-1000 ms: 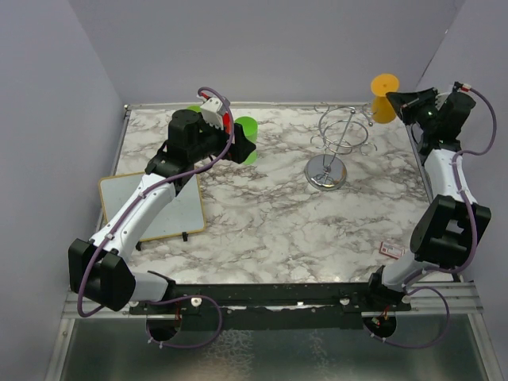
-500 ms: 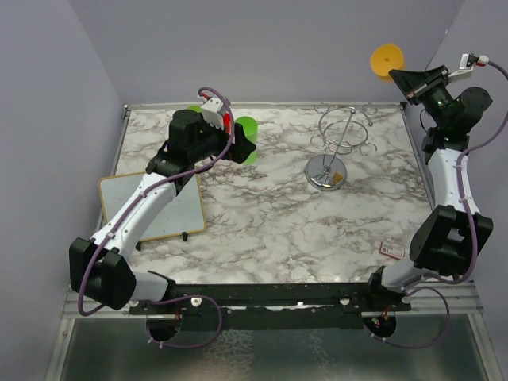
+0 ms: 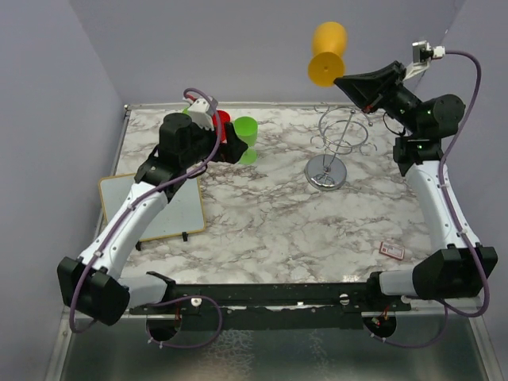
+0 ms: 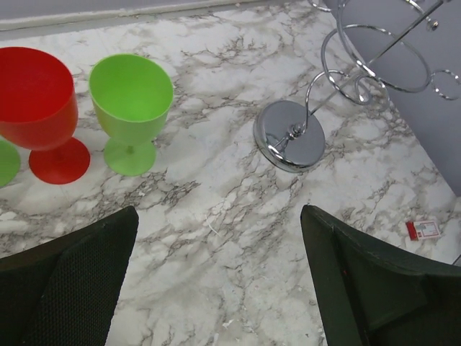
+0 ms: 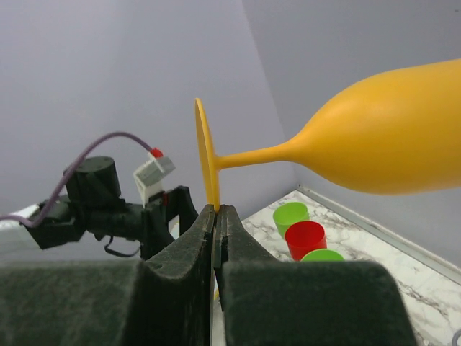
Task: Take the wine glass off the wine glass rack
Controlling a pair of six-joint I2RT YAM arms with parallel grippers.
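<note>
My right gripper (image 3: 340,79) is shut on the round foot of an orange wine glass (image 3: 326,52) and holds it high in the air, up and left of the rack. In the right wrist view the foot (image 5: 204,166) is pinched edge-on between my fingers (image 5: 189,249), the bowl (image 5: 392,137) out to the right. The silver wire rack (image 3: 337,141) stands on the table at the back right with no glass on it; it also shows in the left wrist view (image 4: 292,135). My left gripper (image 4: 216,238) is open and empty above the marble.
A red glass (image 4: 37,108) and a green glass (image 4: 132,101) stand upright at the back left, with another green one (image 4: 7,162) beside them. A grey board (image 3: 171,208) lies at the left edge. A small red-and-white packet (image 3: 391,251) lies near the front right.
My right arm has lifted the orange glass up and to the left, away from the rack, and turned it. My left arm has shifted slightly left, uncovering the red and green glasses.
</note>
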